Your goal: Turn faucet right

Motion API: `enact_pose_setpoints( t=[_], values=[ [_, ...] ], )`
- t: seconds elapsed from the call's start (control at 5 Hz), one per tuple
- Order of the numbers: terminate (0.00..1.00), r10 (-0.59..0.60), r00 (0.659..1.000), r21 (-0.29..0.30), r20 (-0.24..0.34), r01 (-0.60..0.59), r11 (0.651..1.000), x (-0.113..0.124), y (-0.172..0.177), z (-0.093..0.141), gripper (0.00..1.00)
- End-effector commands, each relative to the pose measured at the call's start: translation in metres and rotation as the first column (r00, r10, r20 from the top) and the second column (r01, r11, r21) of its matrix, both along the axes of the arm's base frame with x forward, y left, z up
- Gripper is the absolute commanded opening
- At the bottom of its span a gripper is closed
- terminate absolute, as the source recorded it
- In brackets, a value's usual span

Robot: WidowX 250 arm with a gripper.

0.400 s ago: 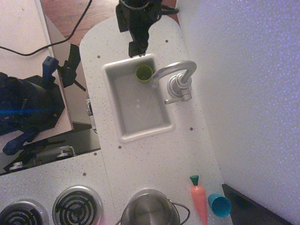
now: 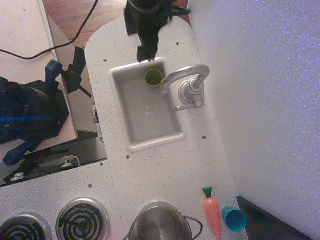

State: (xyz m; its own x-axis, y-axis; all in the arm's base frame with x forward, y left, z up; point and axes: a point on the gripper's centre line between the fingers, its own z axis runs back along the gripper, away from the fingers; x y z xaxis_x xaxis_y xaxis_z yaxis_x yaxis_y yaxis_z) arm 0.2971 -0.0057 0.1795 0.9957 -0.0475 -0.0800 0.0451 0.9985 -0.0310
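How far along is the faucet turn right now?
Nothing looks done yet: the faucet has its spout arched out over the sink, ending near the green cup. In hand is only the approach: the gripper hangs above the sink's far rim, apart from the faucet. Whether it is open is unclear. Still left: reach the spout, push it right.

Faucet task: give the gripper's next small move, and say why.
Probably bring the gripper across from the sink's far rim toward the faucet and down to spout height. It hangs near the green cup, apart from the arched spout, whose end reaches over the basin; nothing touches the spout yet.
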Motion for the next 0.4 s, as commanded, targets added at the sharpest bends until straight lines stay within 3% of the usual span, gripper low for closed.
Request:
enact_pose_setpoints(
  t=[0.0, 0.2],
  values=[
    [0.0, -0.138, 0.989, -0.051, 0.051, 0.14, 0.989, 0.0133, -0.0134, 0.0116, 1.0],
    [0.0, -0.209, 0.975, -0.059, 0.073, 0.214, 0.975, 0.0181, -0.0194, 0.0122, 1.0]
  ],
)
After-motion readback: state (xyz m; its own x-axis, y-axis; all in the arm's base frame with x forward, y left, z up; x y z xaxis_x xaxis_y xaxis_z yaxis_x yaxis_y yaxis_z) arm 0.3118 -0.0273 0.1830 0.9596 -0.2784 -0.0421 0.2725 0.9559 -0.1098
